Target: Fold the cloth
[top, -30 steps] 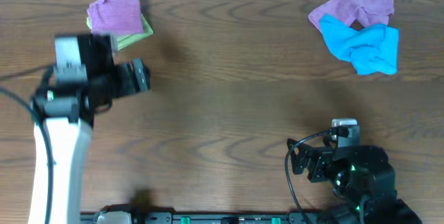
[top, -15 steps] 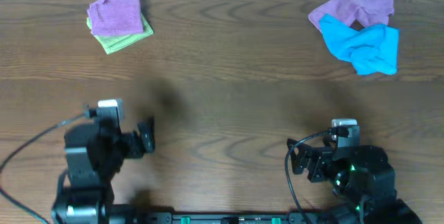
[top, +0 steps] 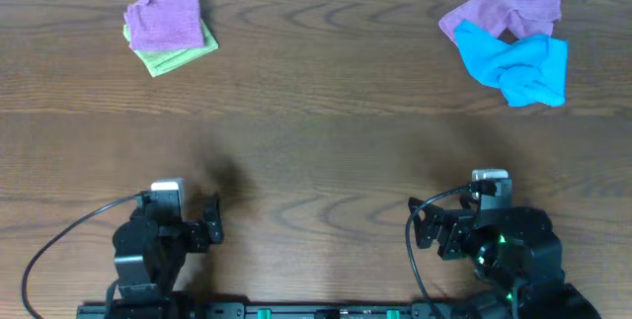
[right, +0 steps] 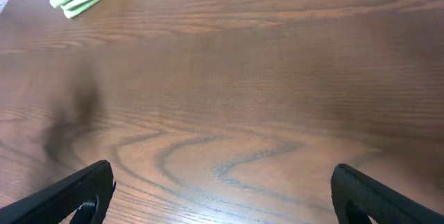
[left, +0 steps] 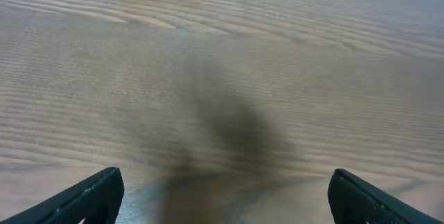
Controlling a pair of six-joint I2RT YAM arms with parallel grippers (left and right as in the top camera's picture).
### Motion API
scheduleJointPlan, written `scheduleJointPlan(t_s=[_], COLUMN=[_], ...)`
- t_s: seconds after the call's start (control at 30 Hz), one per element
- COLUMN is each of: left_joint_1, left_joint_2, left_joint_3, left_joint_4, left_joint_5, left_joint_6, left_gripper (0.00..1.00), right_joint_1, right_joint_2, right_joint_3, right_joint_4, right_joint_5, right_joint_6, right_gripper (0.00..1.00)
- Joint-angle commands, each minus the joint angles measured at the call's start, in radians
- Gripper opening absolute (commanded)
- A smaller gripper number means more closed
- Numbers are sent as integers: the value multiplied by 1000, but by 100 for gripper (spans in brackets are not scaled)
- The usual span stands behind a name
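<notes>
- Overhead: the cloth [top: 164,19] lies folded on the lime-green cloth [top: 180,57] near the far left corner of the desk [top: 316,141]. A second purple cloth [top: 499,10] sits crumpled, partly covered by a blue cloth [top: 518,65], near the far right corner. The left gripper [top: 213,222] and the right gripper [top: 423,228] sit by the near edge, well apart from every cloth.
- Left wrist: fingers spread wide over bare wood, holding nothing.
- Right wrist: fingers likewise wide and empty; the cloth shows far off at the desk's far left corner.
</notes>
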Motion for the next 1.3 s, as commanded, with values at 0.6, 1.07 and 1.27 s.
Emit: scheduleJointPlan(t_s=[0.6, 1.07, 1.27], left_joint_1=[-1, -1, -1], left_joint_2=[-155, -193, -193], left_joint_3=[-129, -130, -130], left_joint_4=[10, 10, 10], left_joint_5=[-143, -167, -167], left_joint_6=[11, 11, 11], left_gripper=[95, 95, 95], right_joint_1=[-8, -8, -8], right_joint_2=[-5, -5, -5], right_joint_3=[-3, -3, -3], right_joint_4=[-2, -2, -2], right_joint_5=[3, 3, 3], right_joint_6=[11, 11, 11], right_gripper=[99, 99, 99])
